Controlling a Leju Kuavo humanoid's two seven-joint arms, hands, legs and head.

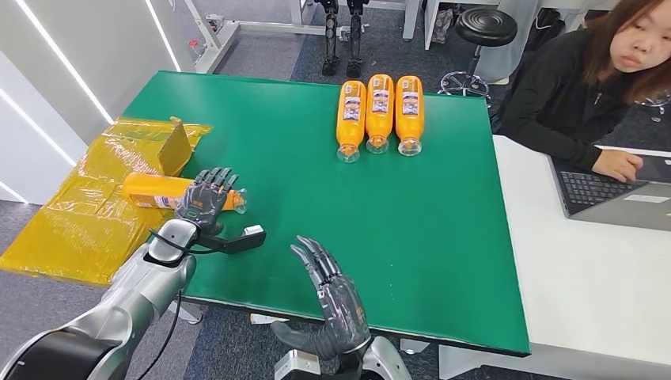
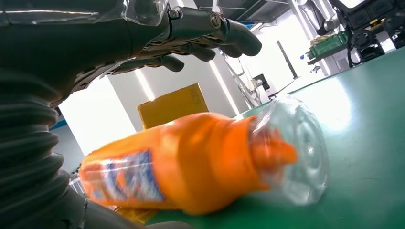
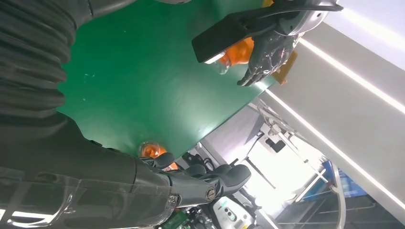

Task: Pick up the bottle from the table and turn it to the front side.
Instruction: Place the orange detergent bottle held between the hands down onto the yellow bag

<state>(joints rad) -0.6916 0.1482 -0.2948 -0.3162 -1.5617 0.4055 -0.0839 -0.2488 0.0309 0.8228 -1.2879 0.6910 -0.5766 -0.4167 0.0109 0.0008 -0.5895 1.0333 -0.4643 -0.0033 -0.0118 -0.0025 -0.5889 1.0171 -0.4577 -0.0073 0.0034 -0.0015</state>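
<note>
the bottle [image 1: 154, 192] lies on its side at the table's [image 1: 443, 237] near left edge, under your left hand [image 1: 207, 198]. from the head camera you can't tell contact; the left wrist view shows the fingers [image 2: 210, 33] spread above the bottle, gripping nothing. it's orange with a clear cap. your right hand [image 1: 332, 293] hovers open nearby.

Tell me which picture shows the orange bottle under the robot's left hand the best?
The left wrist view: the bottle lies close up on the green table, label and clear end plain. In the head view the left hand covers part of it near the cap. The right wrist view shows an orange bit behind that hand.
</note>
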